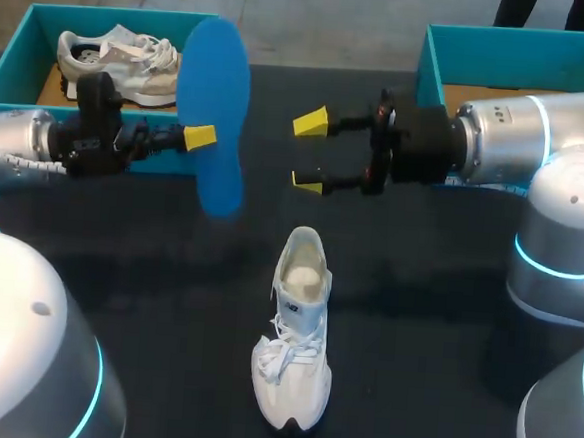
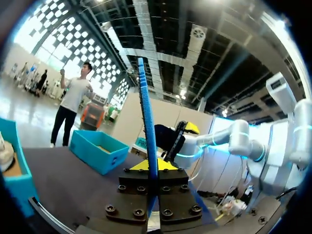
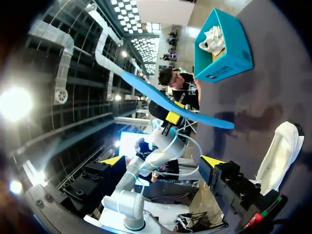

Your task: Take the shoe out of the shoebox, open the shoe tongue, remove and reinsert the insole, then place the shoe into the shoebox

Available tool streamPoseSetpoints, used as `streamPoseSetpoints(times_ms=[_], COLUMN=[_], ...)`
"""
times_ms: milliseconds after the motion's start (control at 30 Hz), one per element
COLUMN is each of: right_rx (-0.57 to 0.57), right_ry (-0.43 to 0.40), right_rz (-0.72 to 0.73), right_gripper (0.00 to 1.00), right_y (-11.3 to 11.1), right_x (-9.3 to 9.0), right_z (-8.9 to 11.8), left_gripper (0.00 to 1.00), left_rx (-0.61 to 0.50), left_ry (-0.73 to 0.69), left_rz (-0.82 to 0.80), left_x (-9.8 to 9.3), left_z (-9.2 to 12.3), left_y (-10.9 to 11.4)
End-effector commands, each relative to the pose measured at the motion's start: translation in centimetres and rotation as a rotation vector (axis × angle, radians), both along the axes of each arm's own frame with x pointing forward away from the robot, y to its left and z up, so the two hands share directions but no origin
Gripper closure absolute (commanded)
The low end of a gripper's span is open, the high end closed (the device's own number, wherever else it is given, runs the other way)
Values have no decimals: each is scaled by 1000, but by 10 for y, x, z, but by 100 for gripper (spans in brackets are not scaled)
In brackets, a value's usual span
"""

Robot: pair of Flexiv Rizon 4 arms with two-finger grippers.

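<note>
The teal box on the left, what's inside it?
A pale sneaker lies in the teal box, on its brown floor. The blue insole, held up by the left gripper, covers the box's right end, so anything there cannot be seen.

Both silver arms (image 1: 499,128) wear cyan light rings; the left hand (image 1: 202,138) and right hand (image 1: 310,152) are black, yellow-tipped.
</note>
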State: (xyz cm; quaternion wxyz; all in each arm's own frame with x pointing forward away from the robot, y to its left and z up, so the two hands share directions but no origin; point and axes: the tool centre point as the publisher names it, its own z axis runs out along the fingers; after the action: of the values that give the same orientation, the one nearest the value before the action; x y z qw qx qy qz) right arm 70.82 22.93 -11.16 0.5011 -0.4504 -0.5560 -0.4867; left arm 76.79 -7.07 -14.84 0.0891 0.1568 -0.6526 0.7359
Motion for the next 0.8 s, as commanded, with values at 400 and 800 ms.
streamPoseSetpoints(times_ms=[400, 800], right_rx=[-1, -1], right_ry=[0, 0], right_rz=[-2, -2], right_gripper=[0, 0], right_y=[2, 2], right_x=[0, 0], right_z=[0, 0], left_gripper=[100, 100], left_rx=[232, 211], left_ry=[-1453, -1465], left_rz=[88, 66], left_x=[17, 18], left_z=[-2, -1], left_y=[3, -1])
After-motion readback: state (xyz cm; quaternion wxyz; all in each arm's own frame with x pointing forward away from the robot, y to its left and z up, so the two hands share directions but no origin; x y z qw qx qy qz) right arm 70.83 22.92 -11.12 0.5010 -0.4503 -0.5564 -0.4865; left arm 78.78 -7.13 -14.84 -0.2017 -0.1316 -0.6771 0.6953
